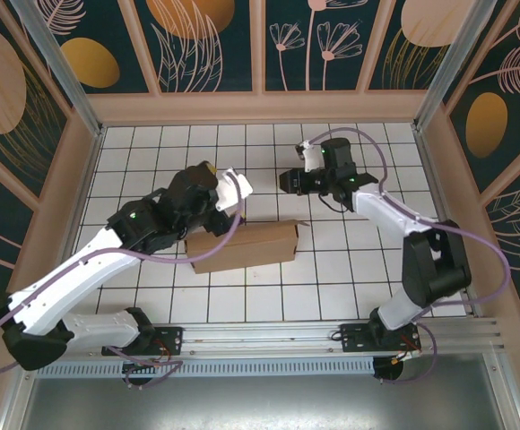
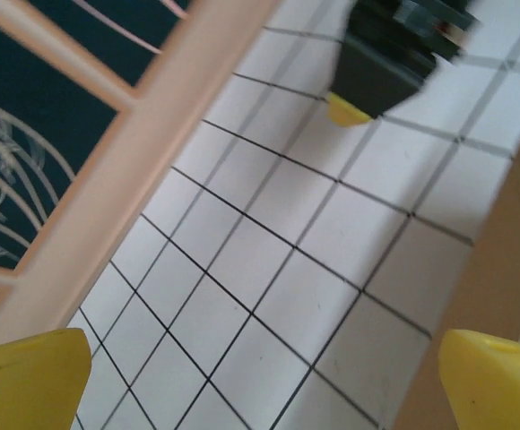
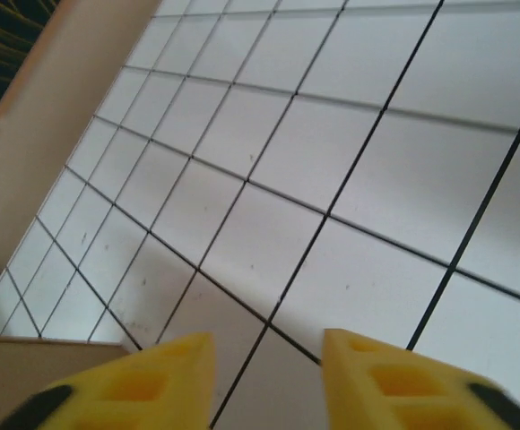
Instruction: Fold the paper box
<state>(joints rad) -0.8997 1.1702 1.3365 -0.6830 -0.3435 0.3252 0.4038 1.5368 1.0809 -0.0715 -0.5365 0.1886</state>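
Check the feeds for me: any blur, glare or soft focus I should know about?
Top external: sharp and evenly lit, no glare, just soft shadows by the box. Left wrist: blurred in part, with the right hand and the box edge smeared and its own fingers out of focus. Right wrist: grid lines crisp, near fingers slightly soft.

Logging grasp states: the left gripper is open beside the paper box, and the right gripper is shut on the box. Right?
No. The right gripper holds nothing: the right wrist view shows its fingers apart over bare tiles, not touching the paper box. The left gripper is open beside the box, as stated.
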